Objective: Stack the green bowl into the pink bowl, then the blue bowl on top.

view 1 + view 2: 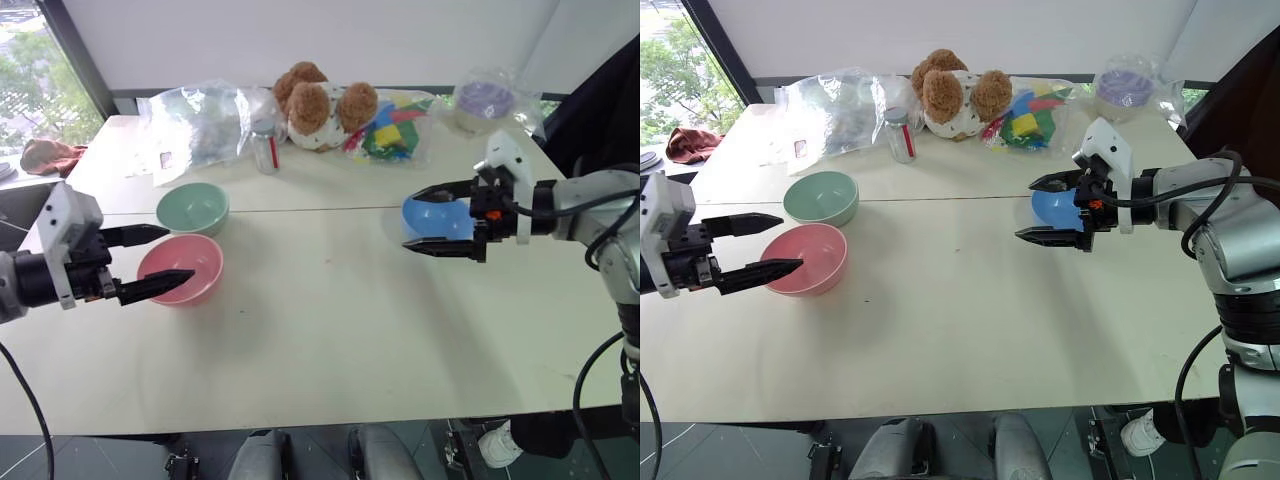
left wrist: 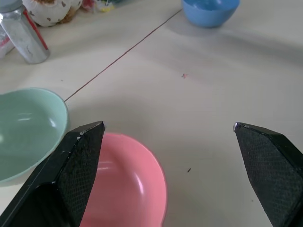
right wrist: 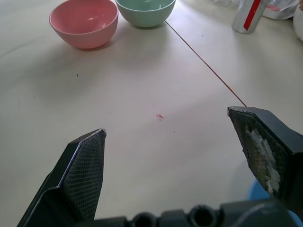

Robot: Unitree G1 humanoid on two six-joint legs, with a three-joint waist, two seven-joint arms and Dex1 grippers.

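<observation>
Both pincers hang wide open and empty: left pincer [image 1: 150,262] over the pink bowl [image 1: 182,268], near the surface's [image 1: 330,330] left edge, right pincer [image 1: 428,220] before the blue bowl [image 1: 440,216] toward the right edge. Green bowl [image 1: 193,208] sits just behind pink. Best pinch its rim, lift clear, then lower squarely into pink.

Office-like room: white tables [image 1: 330,330], window [image 1: 40,60]
</observation>
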